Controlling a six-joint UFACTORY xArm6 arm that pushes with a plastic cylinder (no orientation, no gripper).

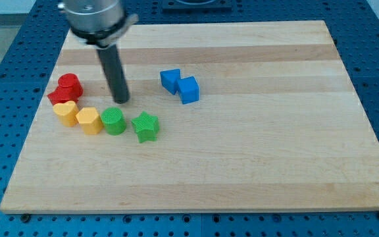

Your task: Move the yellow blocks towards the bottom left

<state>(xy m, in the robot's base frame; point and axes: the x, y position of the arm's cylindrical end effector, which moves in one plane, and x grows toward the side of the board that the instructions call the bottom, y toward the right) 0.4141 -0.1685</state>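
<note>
Bright, even light, seemingly from overhead, falls on the pale wooden board, with no harsh glare. Shadows are short and soft: a faint one beside the blue blocks and a small dark patch at my tip. The arm's metal housing looks slightly blurred. Edges stay straight, and focus is moderately sharp elsewhere.

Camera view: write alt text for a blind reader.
My tip rests just behind a green cylinder, right of two yellow blocks and two red blocks. A green star and two blue blocks lie further right on the wooden board.
</note>
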